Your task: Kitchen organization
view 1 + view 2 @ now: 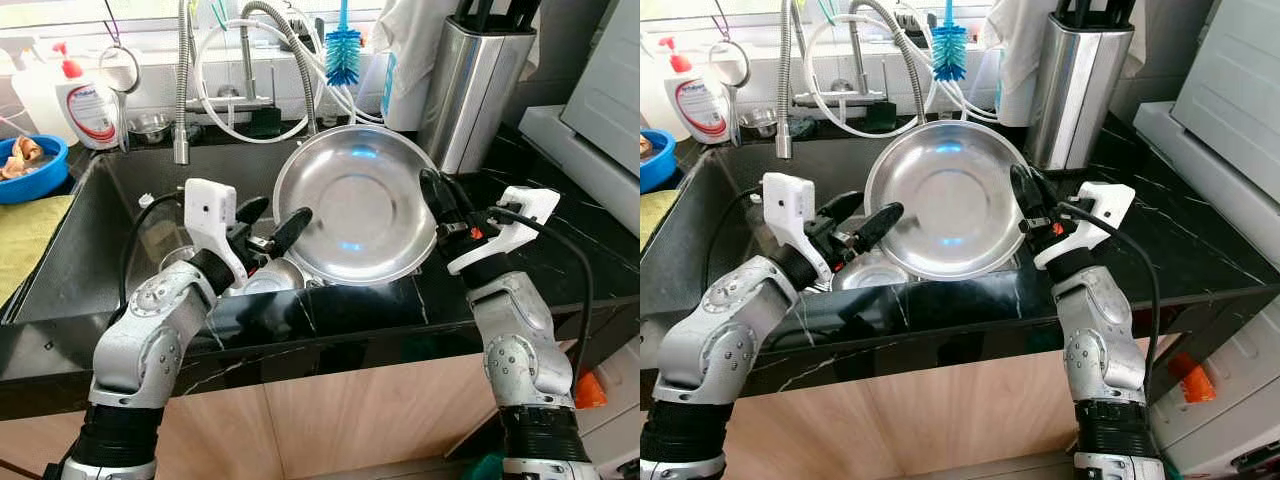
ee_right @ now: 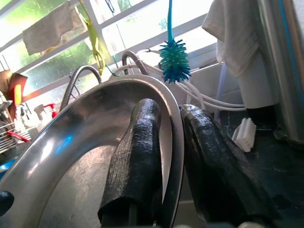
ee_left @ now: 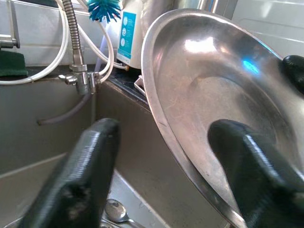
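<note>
Black marble counter [image 1: 560,250] runs round a dark sink [image 1: 100,250] under a bright window, and you are standing at its near edge. Your steel bowl [image 1: 355,205] is held up over the sink's right half, tipped nearly on edge: its hollow faces toward you and slightly up, its rim stands close to vertical, and being round it has no long axis to speak of.

Your right gripper [image 2: 168,156] is clamped on the bowl's right rim, one finger inside the hollow and one behind it. Your left gripper [image 1: 270,225] sits at the bowl's lower left edge with its jaws apart; the rim passes between them, one finger [image 3: 251,166] over the hollow, the other [image 3: 76,180] outside, and you cannot tell whether either touches.

Below the bowl, more steel dishes [image 1: 265,278] and a spoon [image 3: 116,211] lie in the sink. Behind stand the coiled faucet [image 1: 290,50], a blue bottle brush [image 1: 342,50] and a steel knife block [image 1: 475,85] to the right. Far left sit a soap bottle [image 1: 88,105] and a blue bowl [image 1: 30,165].
</note>
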Robot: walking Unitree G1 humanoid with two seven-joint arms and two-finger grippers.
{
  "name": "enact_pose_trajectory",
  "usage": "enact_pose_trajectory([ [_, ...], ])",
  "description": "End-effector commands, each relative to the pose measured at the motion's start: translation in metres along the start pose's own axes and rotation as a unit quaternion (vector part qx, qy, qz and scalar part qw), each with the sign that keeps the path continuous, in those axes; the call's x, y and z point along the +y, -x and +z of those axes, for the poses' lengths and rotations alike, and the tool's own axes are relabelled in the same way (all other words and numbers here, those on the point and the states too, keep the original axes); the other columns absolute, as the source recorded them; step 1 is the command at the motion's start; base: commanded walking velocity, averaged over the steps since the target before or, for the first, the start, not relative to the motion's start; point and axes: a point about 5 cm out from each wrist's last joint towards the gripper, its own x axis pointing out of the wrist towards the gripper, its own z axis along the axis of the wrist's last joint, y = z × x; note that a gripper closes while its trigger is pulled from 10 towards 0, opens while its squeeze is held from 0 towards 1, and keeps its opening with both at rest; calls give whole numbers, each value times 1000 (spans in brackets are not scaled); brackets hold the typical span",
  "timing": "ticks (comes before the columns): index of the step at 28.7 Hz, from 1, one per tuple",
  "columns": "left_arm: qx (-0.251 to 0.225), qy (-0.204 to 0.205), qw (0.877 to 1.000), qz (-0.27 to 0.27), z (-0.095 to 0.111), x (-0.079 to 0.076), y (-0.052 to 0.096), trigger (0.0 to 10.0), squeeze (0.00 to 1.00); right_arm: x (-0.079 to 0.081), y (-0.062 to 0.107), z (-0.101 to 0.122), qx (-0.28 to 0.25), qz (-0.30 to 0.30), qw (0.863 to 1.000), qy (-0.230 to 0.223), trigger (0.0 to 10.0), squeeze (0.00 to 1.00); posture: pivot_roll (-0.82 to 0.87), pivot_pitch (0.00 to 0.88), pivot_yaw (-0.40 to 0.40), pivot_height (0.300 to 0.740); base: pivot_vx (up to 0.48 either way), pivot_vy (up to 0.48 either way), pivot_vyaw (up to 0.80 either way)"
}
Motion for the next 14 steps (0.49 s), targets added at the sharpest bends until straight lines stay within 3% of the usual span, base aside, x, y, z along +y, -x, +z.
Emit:
enact_pose_trajectory([
  [1, 2, -6, 1000, 1, -1, -1, 0, 0, 0, 1, -3, 6, -13, 2, 1000, 8, 10000, 0, 72, 7, -33, 740, 0, 0, 0],
  [14, 2, -26, 1000, 12, 0, 7, 1, 0, 0, -2, -4, 7, -15, -6, 1000, 14, 10000, 0, 76, 0, -34, 740, 0, 0, 0],
])
